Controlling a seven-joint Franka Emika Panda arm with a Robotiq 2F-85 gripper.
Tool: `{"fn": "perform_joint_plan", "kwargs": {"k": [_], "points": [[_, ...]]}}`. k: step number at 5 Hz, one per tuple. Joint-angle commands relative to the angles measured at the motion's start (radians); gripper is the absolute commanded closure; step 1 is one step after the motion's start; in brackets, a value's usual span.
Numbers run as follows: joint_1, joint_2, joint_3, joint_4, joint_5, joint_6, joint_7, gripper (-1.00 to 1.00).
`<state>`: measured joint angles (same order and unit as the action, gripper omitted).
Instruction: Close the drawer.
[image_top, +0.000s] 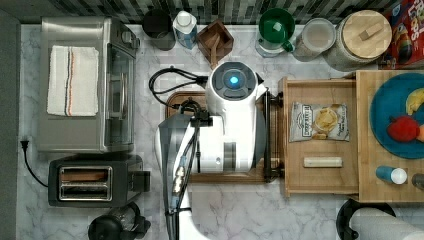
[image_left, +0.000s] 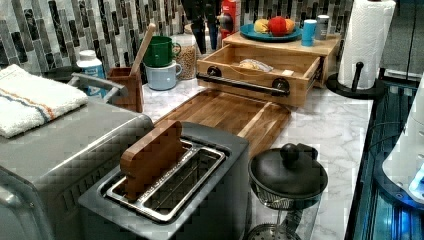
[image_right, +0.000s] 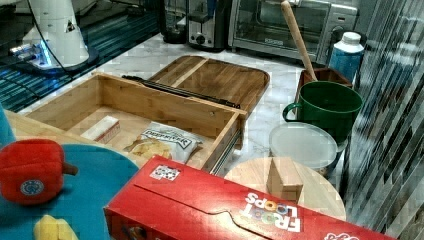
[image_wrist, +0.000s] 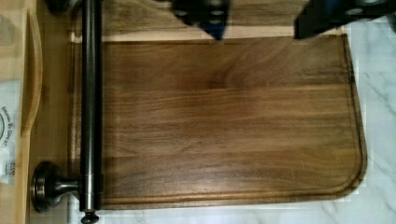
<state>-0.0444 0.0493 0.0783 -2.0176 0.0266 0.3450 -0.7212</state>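
Observation:
The drawer (image_top: 320, 89) is a shallow light-wood box standing pulled out from under the wooden top (image_top: 367, 165) at the top view's right. Its front (image_left: 260, 76) carries a thin black bar handle (image_top: 267, 135) (image_left: 240, 84) (image_right: 180, 91) (image_wrist: 91, 93). Inside the drawer (image_right: 150, 102) lie a chip bag (image_top: 319, 121) (image_right: 162, 141) and a small white box (image_top: 323, 162) (image_right: 101, 128). My white arm (image_top: 232, 125) hangs over the brown cutting board (image_left: 225, 112) (image_wrist: 224, 121) in front of the drawer. My gripper (image_wrist: 261, 18) is open above the board, apart from the handle, with nothing between its fingers (image_wrist: 203, 11).
A blue plate (image_top: 390, 115) with toy food sits on the wooden top. A toaster oven (image_top: 85, 85) and a toaster (image_top: 95, 181) stand at the top view's left. Mugs (image_left: 161, 52), a jar (image_top: 362, 37) and a cereal box (image_right: 225, 210) line the back wall. A paper towel roll (image_left: 362, 42) stands beside the drawer.

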Motion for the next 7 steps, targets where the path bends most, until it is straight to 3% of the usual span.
{"fn": "perform_joint_plan", "kwargs": {"k": [1,2,7], "points": [[0.011,0.031,0.012,-0.072,-0.032,0.120,-0.038,1.00],[0.021,0.053,-0.001,-0.118,-0.053,0.195,-0.045,1.00],[-0.052,0.138,-0.010,-0.189,-0.098,0.358,-0.167,1.00]]}}
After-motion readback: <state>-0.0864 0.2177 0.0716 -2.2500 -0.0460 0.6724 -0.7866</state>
